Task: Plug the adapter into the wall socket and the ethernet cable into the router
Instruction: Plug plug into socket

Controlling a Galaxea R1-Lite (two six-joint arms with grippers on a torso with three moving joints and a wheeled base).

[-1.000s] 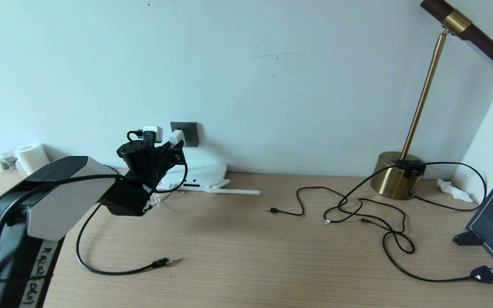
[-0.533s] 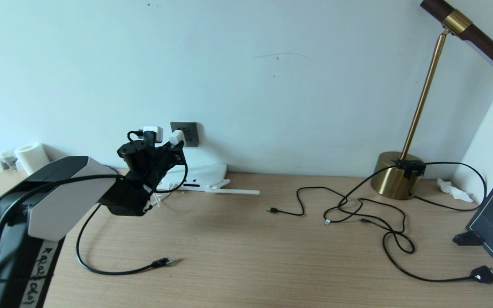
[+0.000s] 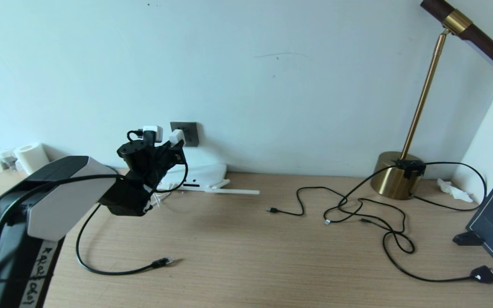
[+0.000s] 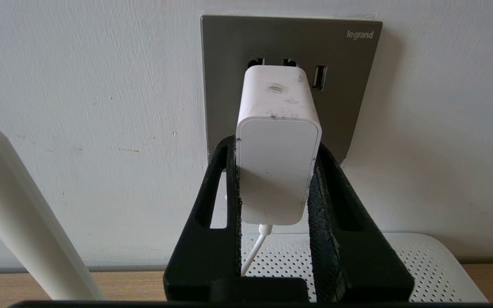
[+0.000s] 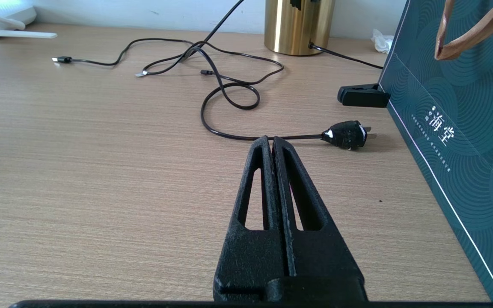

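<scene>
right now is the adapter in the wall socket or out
Out: the adapter sits just in front of the wall socket, gripped by the left gripper.

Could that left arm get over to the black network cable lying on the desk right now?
Probably not yet. The left end effector is closed on the adapter at the wall socket, so it must let go first. Otherwise the ethernet cable lies on bare desk with nothing over it.

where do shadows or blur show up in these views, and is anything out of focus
Left wrist view: the small white cube adapter, clamped by the left gripper, casts a soft shadow on the dark grey wall socket plate; a white stick antenna looks soft. Right wrist view: the shut right gripper is sharp, and the brass lamp base shows glare.
</scene>
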